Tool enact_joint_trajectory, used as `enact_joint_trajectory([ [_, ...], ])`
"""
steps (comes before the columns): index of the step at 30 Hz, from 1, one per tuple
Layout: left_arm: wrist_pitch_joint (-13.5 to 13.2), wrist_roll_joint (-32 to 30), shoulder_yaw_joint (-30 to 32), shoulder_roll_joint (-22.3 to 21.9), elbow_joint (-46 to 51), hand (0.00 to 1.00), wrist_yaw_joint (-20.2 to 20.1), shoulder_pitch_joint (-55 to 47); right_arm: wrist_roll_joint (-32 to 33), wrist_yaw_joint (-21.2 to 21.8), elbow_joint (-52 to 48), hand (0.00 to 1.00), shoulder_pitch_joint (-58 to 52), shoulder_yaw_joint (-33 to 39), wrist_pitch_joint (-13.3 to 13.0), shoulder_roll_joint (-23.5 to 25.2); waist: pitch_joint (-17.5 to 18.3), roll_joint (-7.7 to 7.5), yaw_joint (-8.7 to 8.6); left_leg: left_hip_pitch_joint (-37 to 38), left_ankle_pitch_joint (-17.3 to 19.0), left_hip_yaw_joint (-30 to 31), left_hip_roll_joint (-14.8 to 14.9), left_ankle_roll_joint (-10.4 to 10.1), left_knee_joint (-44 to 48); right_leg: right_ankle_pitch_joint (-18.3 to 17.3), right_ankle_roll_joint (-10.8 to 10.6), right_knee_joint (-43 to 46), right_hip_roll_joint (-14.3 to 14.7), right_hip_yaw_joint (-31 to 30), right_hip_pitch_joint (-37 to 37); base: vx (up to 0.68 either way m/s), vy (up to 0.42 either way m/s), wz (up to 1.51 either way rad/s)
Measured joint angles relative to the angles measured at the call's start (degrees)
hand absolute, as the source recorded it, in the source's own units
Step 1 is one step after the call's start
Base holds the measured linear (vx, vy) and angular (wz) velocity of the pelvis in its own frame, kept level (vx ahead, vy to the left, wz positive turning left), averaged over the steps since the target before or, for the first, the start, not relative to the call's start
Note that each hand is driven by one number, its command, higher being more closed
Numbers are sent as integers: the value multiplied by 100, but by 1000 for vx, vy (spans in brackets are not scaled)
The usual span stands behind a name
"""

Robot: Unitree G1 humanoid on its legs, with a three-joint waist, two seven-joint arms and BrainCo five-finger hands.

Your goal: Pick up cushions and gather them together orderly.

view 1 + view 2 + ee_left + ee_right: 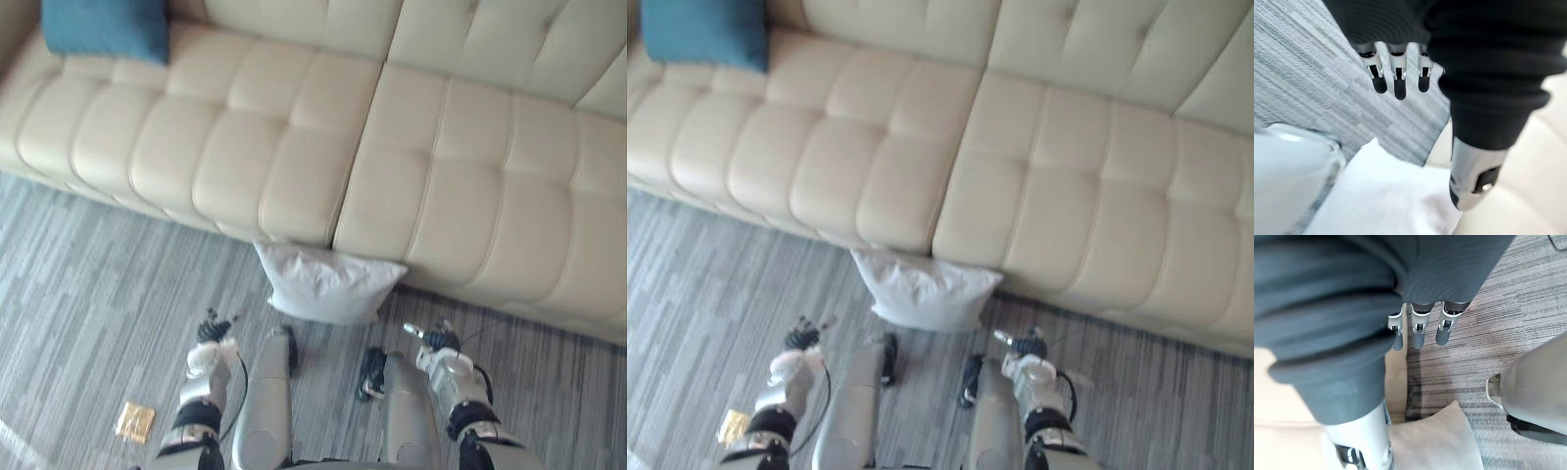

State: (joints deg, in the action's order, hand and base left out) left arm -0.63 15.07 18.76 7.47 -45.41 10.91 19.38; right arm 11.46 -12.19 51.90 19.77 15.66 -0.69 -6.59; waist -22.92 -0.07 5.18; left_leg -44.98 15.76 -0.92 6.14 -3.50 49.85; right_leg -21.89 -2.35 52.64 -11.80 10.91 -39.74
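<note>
Left eye view: white cushion (328, 282) leans against the sofa (294, 127) front, blue cushion (103, 27) on its seat. I see left hand (210, 345) and right hand (441, 349) before it, fingers loose, empty.

soft, even light, faint shadow under the sofa (294, 147).

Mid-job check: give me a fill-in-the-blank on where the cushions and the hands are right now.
1. The blue cushion sits on the ____.
2. The white cushion lies on the ____.
3. The left hand and the right hand, fingers relaxed, both hold ____.
Missing words: sofa; floor; nothing.
</note>
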Motion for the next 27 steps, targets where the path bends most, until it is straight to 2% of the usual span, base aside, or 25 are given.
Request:
enact_joint_trajectory([
  [4,-8,111,25,412,160,0,43,685,106,-28,-183,0,648,16,8,-158,-217,-13,-8,-1049,-148,95,26,18,112,88,48,260,19,-57,-1122,-221,-50,0],
  [6,-23,204,-173,621,282,0,52,1023,224,-28,-276,0,1000,-15,6,-297,-279,-21,-15,-1490,-319,127,24,1,133,118,51,386,18,-70,-1585,-181,-68,5],
  [10,-122,246,-735,1056,537,0,132,2002,273,-35,-637,0,1986,-220,-94,-649,-654,-68,-27,-2357,-627,149,25,-25,318,250,102,778,12,-156,-2519,-116,-61,12],
  [14,-151,246,-1153,1159,675,0,135,2647,438,-58,-965,0,2724,-540,-154,-818,-827,-68,-50,-3112,-724,201,34,-5,742,264,163,1263,1,-202,-3268,-29,-14,3],
  [15,-153,247,-1320,1163,714,0,141,2909,437,-91,-1115,0,2997,-699,-190,-828,-930,-65,-70,-3335,-732,226,38,-25,926,241,233,1449,-10,-210,-3479,-4,3,5],
  [19,-183,252,-1624,1126,898,0,206,3353,410,-244,-1299,0,3407,-988,-230,-807,-957,-61,-137,-3801,-736,291,24,-35,1149,182,240,1739,-22,-216,-3940,-9,10,6],
  [20,-188,262,-1651,1102,939,0,298,3433,329,-259,-1341,100,3407,-1081,-242,-808,-957,-61,-174,-3851,-736,302,19,-34,1148,162,209,1766,-26,-217,-4001,0,0,0],
  [21,-189,267,-1651,1088,979,0,326,3445,274,-260,-1372,100,3407,-1111,-245,-808,-957,-61,-180,-3862,-734,304,21,-31,1144,160,206,1771,-27,-218,-4021,-43,21,-2],
  [22,-200,280,-1741,1039,1107,100,431,3497,193,-292,-1487,100,3408,-1164,-245,-763,-957,-61,-180,-3897,-739,310,26,-36,1118,150,196,1778,-20,-225,-4085,-45,17,-3],
  [27,-214,299,-1815,848,1420,100,886,3615,189,-442,-1763,100,3458,-1377,-278,-669,-956,-61,-186,-3902,-956,329,11,-188,700,170,231,1618,-2,-152,-4194,-47,-12,10],
])
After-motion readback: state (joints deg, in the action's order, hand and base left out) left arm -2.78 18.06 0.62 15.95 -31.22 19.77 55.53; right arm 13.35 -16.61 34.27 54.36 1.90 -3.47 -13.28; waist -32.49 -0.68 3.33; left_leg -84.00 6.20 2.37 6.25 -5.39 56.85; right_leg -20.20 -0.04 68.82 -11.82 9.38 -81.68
